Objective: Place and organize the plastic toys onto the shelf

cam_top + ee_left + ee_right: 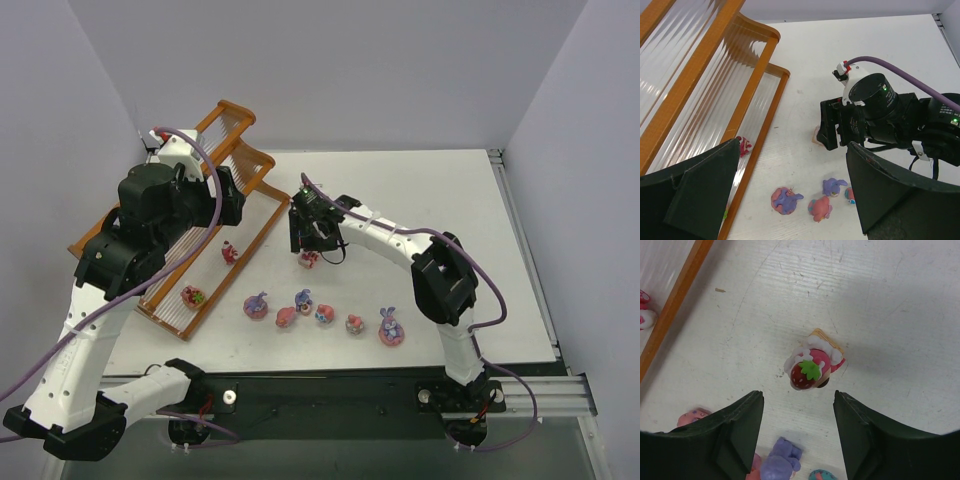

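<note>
Scuffed white table [420,190] | ribbed-rod shelf [761,135] | left jaws spread wide | right jaws spread above glossy strawberry-cake toy [812,365]

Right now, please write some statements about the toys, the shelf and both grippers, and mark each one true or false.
1. The right gripper is open above a strawberry-topped toy that lies on the table. True.
2. The left gripper is holding a toy. False: it is open and empty.
3. Two toys, a red one and a red and green one, lie on the lowest tier of the shelf. True.
4. Every toy is already on the shelf. False: several lie on the table, among them a pink and purple one.
</note>
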Robot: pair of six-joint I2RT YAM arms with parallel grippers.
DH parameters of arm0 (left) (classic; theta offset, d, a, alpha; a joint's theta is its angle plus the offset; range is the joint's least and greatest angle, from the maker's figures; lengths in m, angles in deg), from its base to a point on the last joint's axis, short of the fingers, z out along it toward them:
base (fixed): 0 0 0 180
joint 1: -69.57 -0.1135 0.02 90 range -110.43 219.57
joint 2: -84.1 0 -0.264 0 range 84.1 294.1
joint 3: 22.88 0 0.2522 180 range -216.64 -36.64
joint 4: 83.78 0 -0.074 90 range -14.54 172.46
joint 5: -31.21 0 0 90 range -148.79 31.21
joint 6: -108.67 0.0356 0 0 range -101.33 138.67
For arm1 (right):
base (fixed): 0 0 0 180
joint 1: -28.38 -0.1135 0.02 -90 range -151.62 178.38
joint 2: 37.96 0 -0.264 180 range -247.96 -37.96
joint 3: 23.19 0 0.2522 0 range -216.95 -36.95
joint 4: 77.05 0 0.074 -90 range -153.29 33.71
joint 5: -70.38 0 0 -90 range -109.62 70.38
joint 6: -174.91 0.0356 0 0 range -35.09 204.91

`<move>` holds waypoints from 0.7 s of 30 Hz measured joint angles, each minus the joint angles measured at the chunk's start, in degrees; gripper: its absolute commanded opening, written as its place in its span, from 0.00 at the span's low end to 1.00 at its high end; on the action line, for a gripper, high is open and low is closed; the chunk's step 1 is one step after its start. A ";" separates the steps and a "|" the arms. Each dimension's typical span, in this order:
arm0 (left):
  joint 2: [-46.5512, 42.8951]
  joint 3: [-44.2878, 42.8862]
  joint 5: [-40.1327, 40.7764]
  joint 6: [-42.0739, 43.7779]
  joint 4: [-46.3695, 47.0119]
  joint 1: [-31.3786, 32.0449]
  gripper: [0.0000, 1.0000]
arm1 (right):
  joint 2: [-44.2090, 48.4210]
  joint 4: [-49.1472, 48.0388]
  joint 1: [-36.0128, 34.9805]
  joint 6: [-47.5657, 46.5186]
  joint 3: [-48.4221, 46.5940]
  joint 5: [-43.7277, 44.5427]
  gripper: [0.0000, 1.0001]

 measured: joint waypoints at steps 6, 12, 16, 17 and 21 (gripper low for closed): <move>0.02 0.00 0.13 0.00 -0.04 0.00 0.97 | 2.91 -5.49 -0.15 -10.60 5.31 -2.38 0.53; 0.42 0.00 0.13 0.00 -0.50 0.00 0.97 | 6.97 -12.87 0.46 -27.63 13.97 -8.74 0.50; 1.16 0.00 0.15 -0.04 -0.79 0.00 0.97 | 7.02 -16.37 2.23 -33.11 16.28 -12.46 0.48; 1.36 0.00 0.13 -0.07 -0.79 0.00 0.97 | 7.02 -17.57 3.04 -34.07 16.76 -13.31 0.48; 2.14 -0.22 0.15 -0.09 -0.98 0.00 0.97 | 7.02 -20.55 5.09 -36.89 17.25 -14.84 0.48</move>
